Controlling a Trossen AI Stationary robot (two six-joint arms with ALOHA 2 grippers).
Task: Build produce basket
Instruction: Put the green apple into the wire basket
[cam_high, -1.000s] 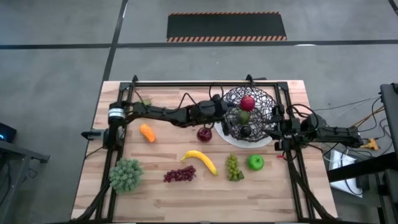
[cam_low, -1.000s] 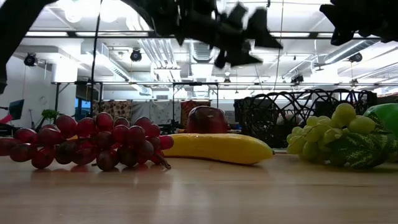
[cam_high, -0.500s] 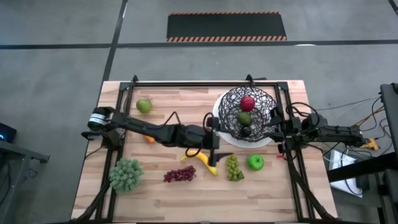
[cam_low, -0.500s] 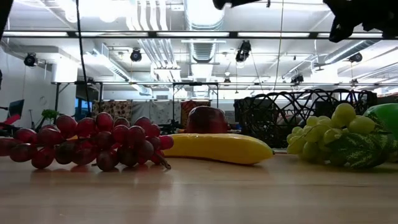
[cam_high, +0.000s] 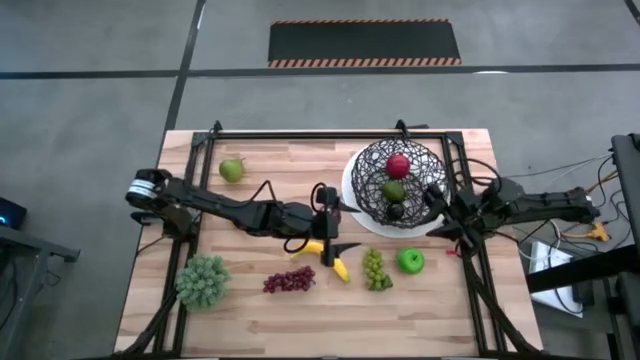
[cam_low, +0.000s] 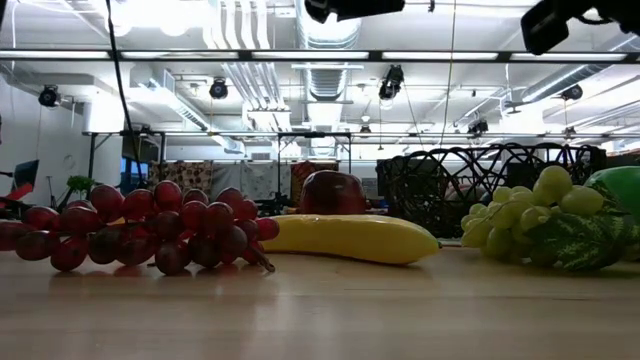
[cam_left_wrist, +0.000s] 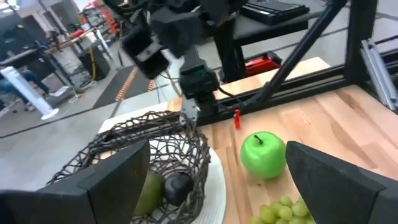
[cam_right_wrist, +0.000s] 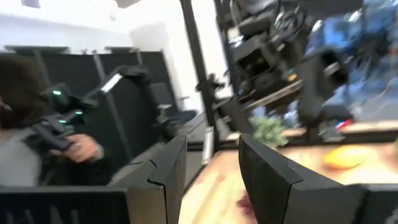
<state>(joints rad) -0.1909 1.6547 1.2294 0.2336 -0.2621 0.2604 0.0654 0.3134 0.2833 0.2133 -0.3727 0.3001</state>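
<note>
Swinging away from the basket (cam_high: 398, 186), left tool (cam_high: 330, 249) now hovering spread wide over the banana (cam_high: 335, 262) just beside it; smooth, curved, slippery, still ungripped. Right tool (cam_high: 440, 201) partly parted, empty, near basket's right side.

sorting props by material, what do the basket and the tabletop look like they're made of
The basket looks like black wire, matte: thin irregular strands form an open mesh that shows the fruit inside. Its white base plate could be ceramic or plastic. The tabletop looks like pale wood: joined planks with visible grain.
</note>
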